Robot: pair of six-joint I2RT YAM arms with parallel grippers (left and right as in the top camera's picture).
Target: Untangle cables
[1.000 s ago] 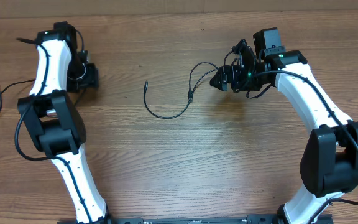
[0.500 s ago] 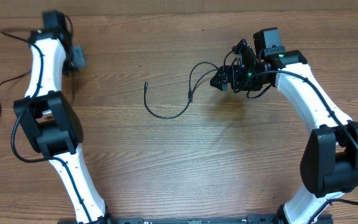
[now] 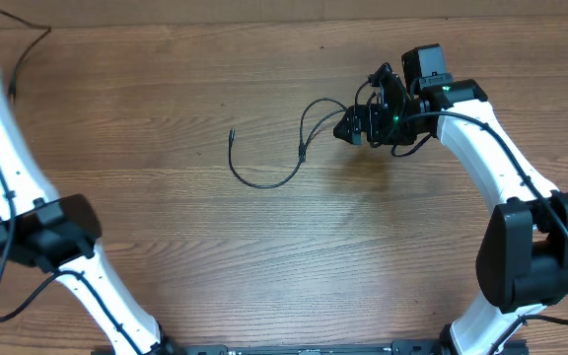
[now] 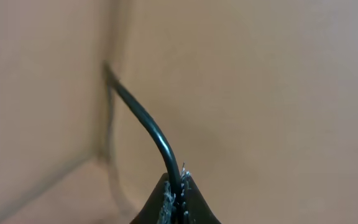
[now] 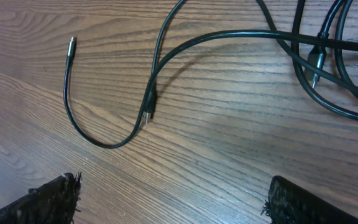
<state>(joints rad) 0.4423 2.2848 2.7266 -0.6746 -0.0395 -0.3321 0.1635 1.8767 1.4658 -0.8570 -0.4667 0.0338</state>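
Wood-grain surface fills the overhead view, and in the middle of it lies the centre cable. It's a thin black cord running from a small plug at centre-left, down through a U, then looping up toward the right-hand tool. The right fingers are spread wide apart with nothing between them. The right wrist view makes that plain, where from overhead the tool is just a dark knot with cord running into it. That wrist view also picks out a silver tip and another plug on the far side of the U. More black cord crosses at its upper right, though I can't tell whether that is task cable or the arm's own wiring.

Up in the overhead's upper left corner, the left arm reaches the frame edge and its tip is cut off. A thin strand slants down beside it. Only the left wrist view shows the grip: left fingers clamped together on the pinched cable, which arcs away against a blurred tan background.

On handling, these cords look featherlight, limp and a touch springy, so they should drag and flick rather than lift cleanly. The best hold, I'd judge, is just behind a plug, not mid-loop.
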